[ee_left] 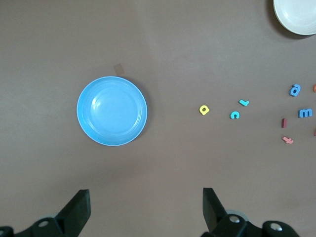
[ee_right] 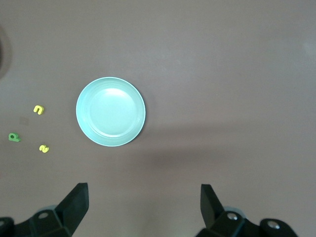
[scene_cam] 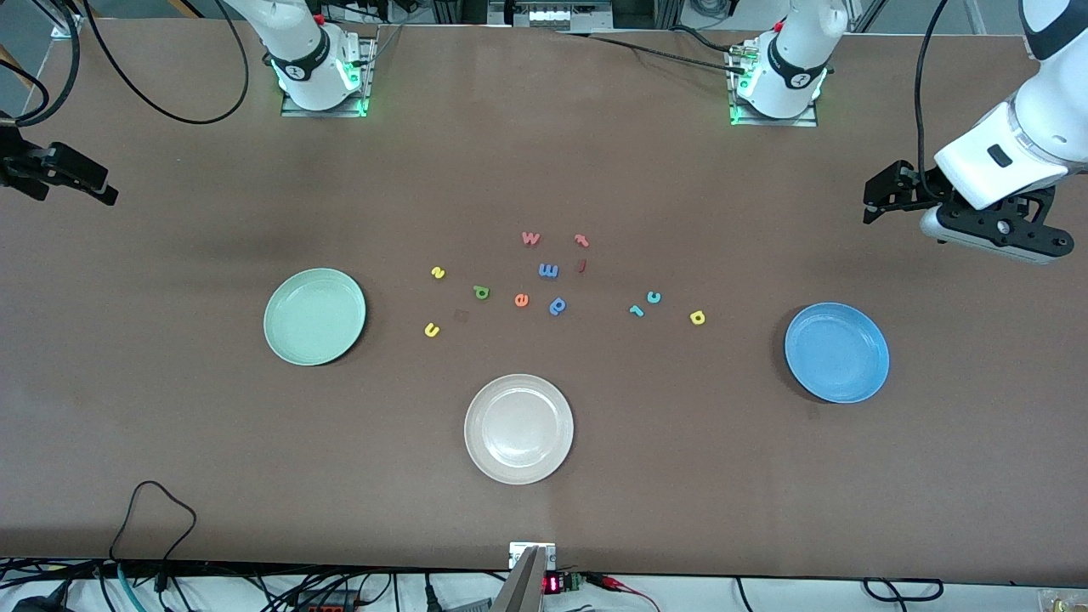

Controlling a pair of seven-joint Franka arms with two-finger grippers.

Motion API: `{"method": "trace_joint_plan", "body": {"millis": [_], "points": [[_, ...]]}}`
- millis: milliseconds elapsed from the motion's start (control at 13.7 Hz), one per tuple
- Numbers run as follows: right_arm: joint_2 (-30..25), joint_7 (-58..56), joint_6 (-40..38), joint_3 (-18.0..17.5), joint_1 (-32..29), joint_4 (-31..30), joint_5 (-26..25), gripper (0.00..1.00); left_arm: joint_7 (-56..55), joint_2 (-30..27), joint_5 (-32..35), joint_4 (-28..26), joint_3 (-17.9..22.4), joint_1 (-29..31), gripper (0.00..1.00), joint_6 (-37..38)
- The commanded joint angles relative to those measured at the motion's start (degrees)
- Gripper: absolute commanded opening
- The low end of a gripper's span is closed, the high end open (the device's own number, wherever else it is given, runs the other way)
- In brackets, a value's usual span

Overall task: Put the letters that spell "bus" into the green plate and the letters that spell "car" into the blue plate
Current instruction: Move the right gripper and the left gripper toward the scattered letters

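Beige plate lies nearest; both jaws released, possibly over bare table.

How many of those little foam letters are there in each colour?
Yellow letters: 3
Teal letters: 2
Blue letters: 2
Pink letters: 2
Green letter: 1
Orange letter: 1
Dark red letter: 1
Total: 12
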State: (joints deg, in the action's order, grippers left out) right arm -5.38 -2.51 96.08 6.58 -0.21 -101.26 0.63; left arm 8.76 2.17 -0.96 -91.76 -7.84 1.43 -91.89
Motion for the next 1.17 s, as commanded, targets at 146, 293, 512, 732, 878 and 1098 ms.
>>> {"method": "trace_joint_plan", "body": {"millis": [146, 293, 512, 732, 878, 1098], "points": [[-0.8, -0.6, -0.9, 0.5, 0.9, -1.0, -0.9, 1.0, 0.3, 0.2, 1.1, 0.5, -0.1, 0.0, 1.0, 0.7], [1.2, -0.3, -0.7, 0.0, 1.3, -1.1, -0.8, 1.0, 0.3, 0.2, 1.1, 0.4, -0.1, 0.0, 1.0, 0.8], [8.1, 0.0, 3.2, -0.2, 5.1, -1.4, -0.8, 1.0, 0.3, 0.4, 1.0, 0.5, -0.2, 0.0, 1.0, 0.7], [14.7, 2.1, 8.3, -0.2, 10.6, -1.4, -0.4, 1.0, 0.5, 3.6, 1.0, 0.5, -0.7, -0.9, 1.0, 1.0], [19.2, 4.9, 11.5, -0.2, 15.0, -1.3, 0.2, 1.0, 0.4, 7.5, 1.1, 0.8, -0.8, -1.9, 1.0, 0.7], [24.3, 9.8, 15.9, -0.2, 20.6, -1.2, 1.6, 1.0, 0.0, 13.5, 1.0, 0.8, -0.8, -2.7, 1.0, -2.5]]}}
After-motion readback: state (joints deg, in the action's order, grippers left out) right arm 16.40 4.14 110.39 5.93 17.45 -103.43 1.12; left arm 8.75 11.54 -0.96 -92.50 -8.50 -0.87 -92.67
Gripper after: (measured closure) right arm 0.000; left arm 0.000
